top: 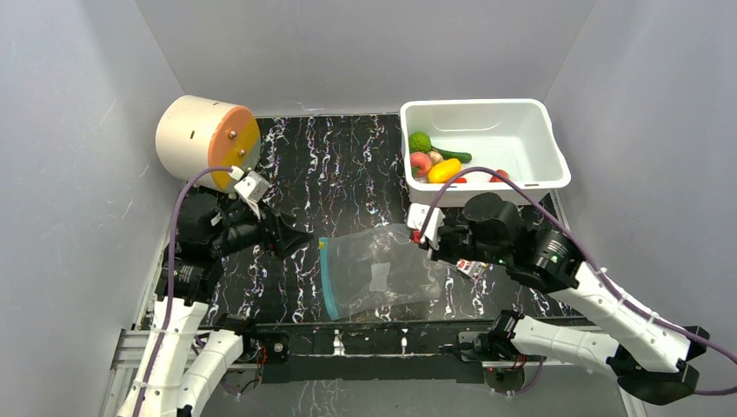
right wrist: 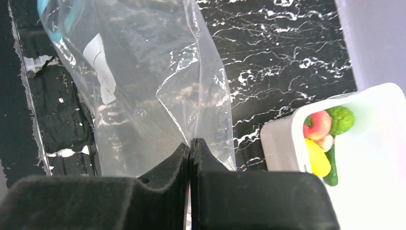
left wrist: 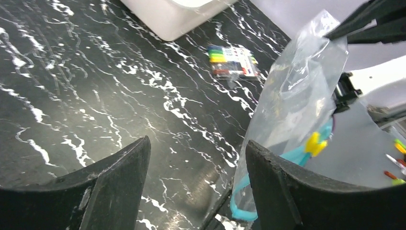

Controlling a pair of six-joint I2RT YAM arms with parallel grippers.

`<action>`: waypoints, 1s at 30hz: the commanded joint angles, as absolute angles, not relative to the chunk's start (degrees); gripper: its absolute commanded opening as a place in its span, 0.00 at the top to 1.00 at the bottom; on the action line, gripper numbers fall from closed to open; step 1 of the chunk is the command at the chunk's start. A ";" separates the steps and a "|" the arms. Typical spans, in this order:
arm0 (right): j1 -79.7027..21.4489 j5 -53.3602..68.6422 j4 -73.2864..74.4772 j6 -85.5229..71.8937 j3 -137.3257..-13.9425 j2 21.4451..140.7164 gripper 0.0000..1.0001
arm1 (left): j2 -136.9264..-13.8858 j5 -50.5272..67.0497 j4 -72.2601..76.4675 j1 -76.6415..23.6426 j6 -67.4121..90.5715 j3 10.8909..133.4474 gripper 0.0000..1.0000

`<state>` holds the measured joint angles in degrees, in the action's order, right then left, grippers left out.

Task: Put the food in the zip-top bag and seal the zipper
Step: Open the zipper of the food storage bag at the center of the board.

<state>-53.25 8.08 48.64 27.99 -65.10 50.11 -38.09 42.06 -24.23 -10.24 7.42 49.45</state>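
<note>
The clear zip-top bag (top: 382,274) hangs tilted above the marbled table, its white label (right wrist: 101,67) showing. My right gripper (top: 424,236) (right wrist: 190,141) is shut on the bag's plain edge, opposite the mouth. The blue-teal zipper (top: 328,278) (left wrist: 297,155) runs down the bag's left side and carries a yellow slider (left wrist: 315,143). My left gripper (top: 304,239) (left wrist: 196,141) is open at that mouth, its right finger against the bag (left wrist: 297,86), with only table between the jaws. The food (top: 439,161) (right wrist: 325,129) lies in the white bin. The bag looks empty.
The white bin (top: 513,130) (right wrist: 277,143) stands at the back right, close behind my right arm. A cream cylinder with an orange face (top: 204,135) lies at the back left. A flat printed packet (left wrist: 232,60) lies on the table near the bin (left wrist: 177,19).
</note>
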 commanded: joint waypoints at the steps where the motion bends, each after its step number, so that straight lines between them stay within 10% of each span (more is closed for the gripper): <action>1: -53.52 7.24 48.31 31.45 -69.19 46.41 1.00 | -36.93 50.69 -22.02 -10.18 7.49 48.07 0.32; 30: -53.53 5.15 39.42 20.22 -75.37 46.85 1.00 | -27.90 67.45 -1.77 -14.79 12.36 35.97 0.19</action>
<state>-53.25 5.93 44.16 21.85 -72.36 47.40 -28.69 65.25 -4.23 -14.46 13.04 36.32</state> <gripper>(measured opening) 0.007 0.815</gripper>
